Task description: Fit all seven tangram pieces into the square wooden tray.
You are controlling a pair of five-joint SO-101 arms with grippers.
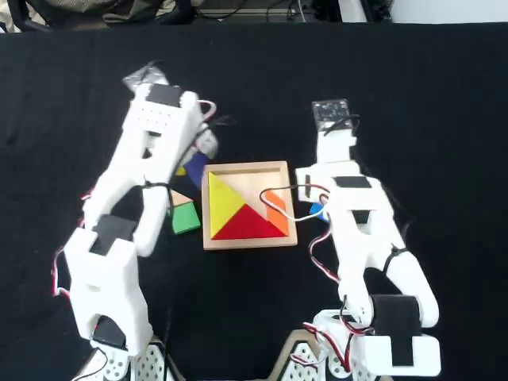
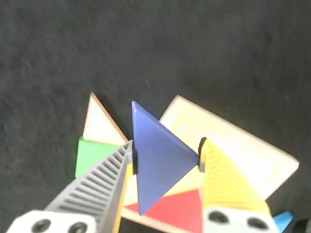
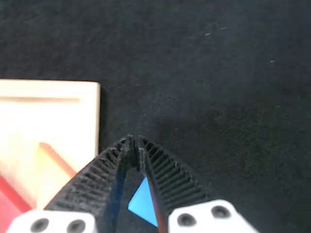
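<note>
On my left wrist feed the left gripper [image 2: 165, 145] has a dark blue triangle [image 2: 158, 160] pinched edge to edge between its fingers, hanging by the far left corner of the wooden tray [image 1: 246, 167]. In the tray lie a yellow triangle [image 1: 222, 202], a red triangle [image 1: 250, 225] and an orange piece [image 1: 276, 210]. A green piece [image 1: 185, 217] and a pale triangle [image 1: 181, 198] sit on the black table [image 1: 429, 119], just beside the tray's left edge. My right gripper [image 3: 132, 145] hovers beside the tray's right edge, tips pressed together on nothing, with a light blue piece [image 3: 144, 201] on the table beneath it.
</note>
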